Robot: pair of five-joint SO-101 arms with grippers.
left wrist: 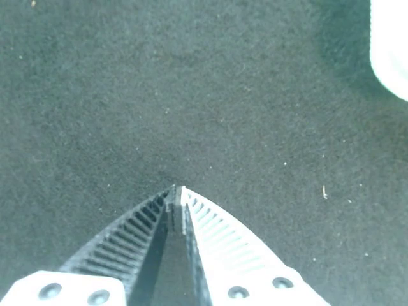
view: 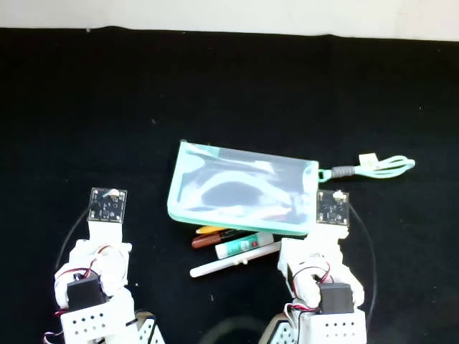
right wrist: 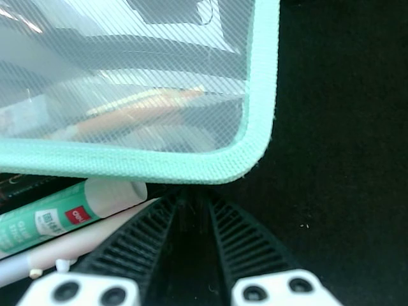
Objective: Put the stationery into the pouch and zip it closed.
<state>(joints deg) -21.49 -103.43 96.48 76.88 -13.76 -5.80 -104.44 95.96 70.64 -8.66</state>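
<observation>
A clear pouch (view: 244, 190) with a mint-green edge lies flat in the middle of the black cloth. Sticking out from under its near edge are an orange pen (view: 210, 230), a brown pen (view: 215, 239), a green-and-white glue stick (view: 244, 247) and a white pen (view: 233, 263). The right arm (view: 332, 215) sits at the pouch's near right corner. Its gripper (right wrist: 191, 197) is shut and empty, tips just short of the pouch corner (right wrist: 258, 127), beside the glue stick (right wrist: 64, 213). The left arm (view: 107, 215) rests left of the pouch, with its gripper (left wrist: 175, 191) shut over bare cloth.
A mint cord loop (view: 380, 166) trails from the pouch's far right corner on a grey pull. The black cloth (view: 229, 86) ends at a pale strip along the far edge. A white blurred shape (left wrist: 392, 51) shows at the edge of the left wrist view.
</observation>
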